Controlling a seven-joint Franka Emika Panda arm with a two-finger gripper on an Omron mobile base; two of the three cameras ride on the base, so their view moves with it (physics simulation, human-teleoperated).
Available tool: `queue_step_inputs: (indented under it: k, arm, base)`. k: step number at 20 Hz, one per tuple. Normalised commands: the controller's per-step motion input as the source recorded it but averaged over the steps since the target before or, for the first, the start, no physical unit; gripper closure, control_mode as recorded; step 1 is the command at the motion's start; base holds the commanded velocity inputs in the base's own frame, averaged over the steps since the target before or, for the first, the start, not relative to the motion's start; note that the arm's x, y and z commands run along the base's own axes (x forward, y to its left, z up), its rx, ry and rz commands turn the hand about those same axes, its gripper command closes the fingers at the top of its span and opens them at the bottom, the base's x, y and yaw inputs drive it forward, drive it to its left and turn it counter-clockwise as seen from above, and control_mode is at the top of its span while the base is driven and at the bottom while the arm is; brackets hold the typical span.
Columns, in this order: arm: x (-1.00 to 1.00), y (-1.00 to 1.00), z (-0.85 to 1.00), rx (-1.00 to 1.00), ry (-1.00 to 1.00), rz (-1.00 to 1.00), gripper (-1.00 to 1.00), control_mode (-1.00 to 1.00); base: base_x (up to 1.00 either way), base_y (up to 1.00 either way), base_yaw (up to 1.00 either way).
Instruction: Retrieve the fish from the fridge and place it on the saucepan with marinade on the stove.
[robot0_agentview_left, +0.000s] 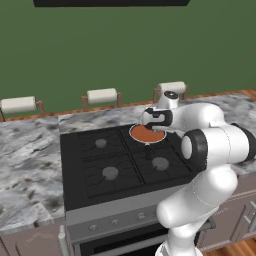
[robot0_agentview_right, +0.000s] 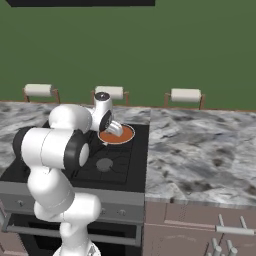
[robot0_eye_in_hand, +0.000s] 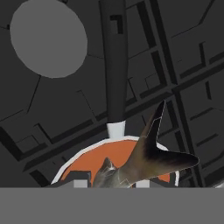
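From the left base view, the white arm reaches over the black four-burner gas stove (robot0_agentview_left: 120, 160) set in a grey marbled counter (robot0_agentview_left: 30, 165), its hand (robot0_agentview_left: 150, 120) poised above the small round saucepan (robot0_agentview_left: 148, 134) of flat orange-red marinade (robot0_agentview_left: 145, 135) on the far right burner. From the right base view, the hand (robot0_agentview_right: 116, 130) points down into the saucepan (robot0_agentview_right: 117, 135). In the hand view, the narrowly parted fingers grip the grey-beige fish (robot0_eye_in_hand: 140, 164), its tail fanned over the marinade (robot0_eye_in_hand: 94, 157), beside the pan's dark handle.

Veined marble-look counter (robot0_agentview_right: 200, 150) flanks the matt black stove (robot0_agentview_left: 100, 165).
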Motion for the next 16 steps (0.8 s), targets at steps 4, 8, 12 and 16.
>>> queue_step_inputs:
  k: [4,8,12,16]
  arm:
    - [0.07,0.01,-0.09,0.00,0.00,0.00,1.00,-1.00]
    - [0.14,0.00,-0.04,0.00,0.00,0.00,1.00,-1.00]
    - [0.15,0.00,-0.06,0.00,0.00,0.00,1.00,-1.00]
    - [0.12,0.00,-0.05,0.00,0.00,0.00,1.00,-1.00]
  base:
    - [0.00,0.00,0.00]
    - [0.00,0.00,0.00]
    - [0.00,0.00,0.00]
    - [0.00,0.00,0.00]
